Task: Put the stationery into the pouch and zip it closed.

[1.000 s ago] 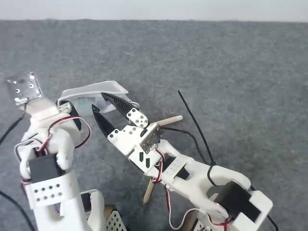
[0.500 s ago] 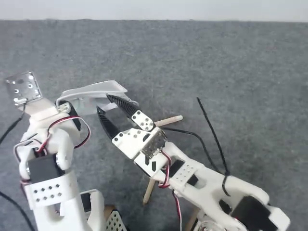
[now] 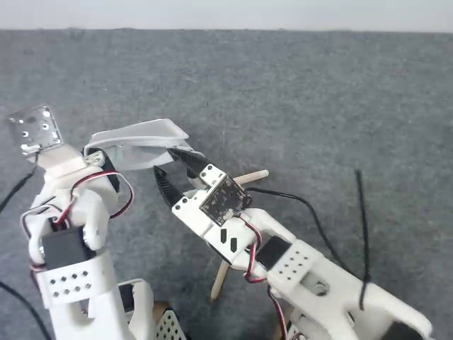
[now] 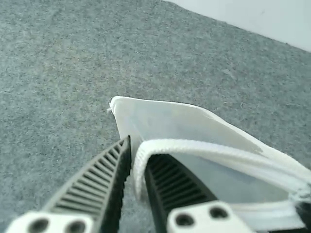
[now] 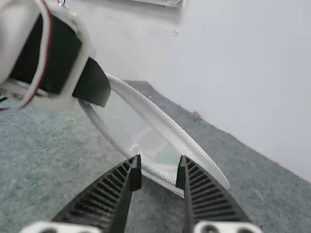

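Left gripper (image 4: 137, 153) clamped on pouch (image 3: 145, 138) zip edge, left of centre in high view; I keep that grip steady. Right gripper (image 5: 156, 167) part open, empty, tips at pouch mouth. I straddle rim squarely, close gently, avoid collapsing opening. Wooden stick (image 3: 249, 176) on table, centre.

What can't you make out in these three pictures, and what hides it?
High view: the right arm covers part of the wooden stick.
Right wrist view: the inside of the pouch is indistinct through its cloudy wall.
Left wrist view: one end of the pouch is cut off by the frame edge.
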